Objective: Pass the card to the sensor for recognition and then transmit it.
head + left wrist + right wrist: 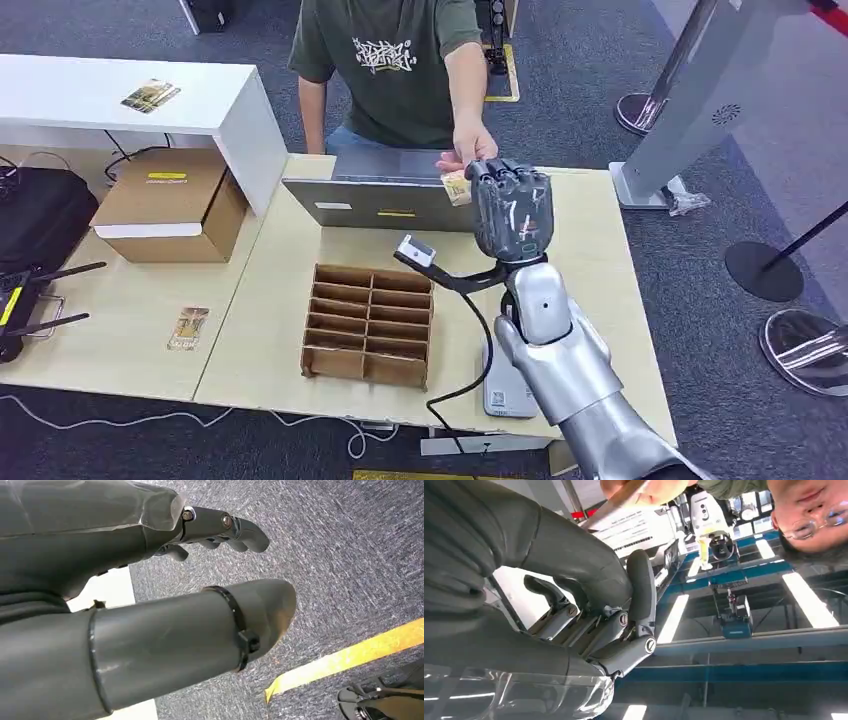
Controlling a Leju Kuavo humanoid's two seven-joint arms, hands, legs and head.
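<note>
My right hand (511, 210) is raised over the far side of the table, fingers curled. It holds nothing; a small printed card (456, 187) is at its left edge. A person's hand (466, 148) reaches in from across the table and grips the same card. In the right wrist view the card (631, 526) lies past my thumb (574, 555), with the person's fingers (634, 489) on its far end. My right wrist camera, a small head on a black bent stalk, stands just below and left of my right hand. My left hand (150, 630) hangs over grey carpet and holds nothing.
A cardboard divider box (368, 322) sits mid-table, with a grey laptop (385, 195) behind it. On the left table are another card (188, 327) and a closed carton (175, 205). A white shelf (120, 100) stands at the back left. Stanchion bases (765, 270) stand on the floor to the right.
</note>
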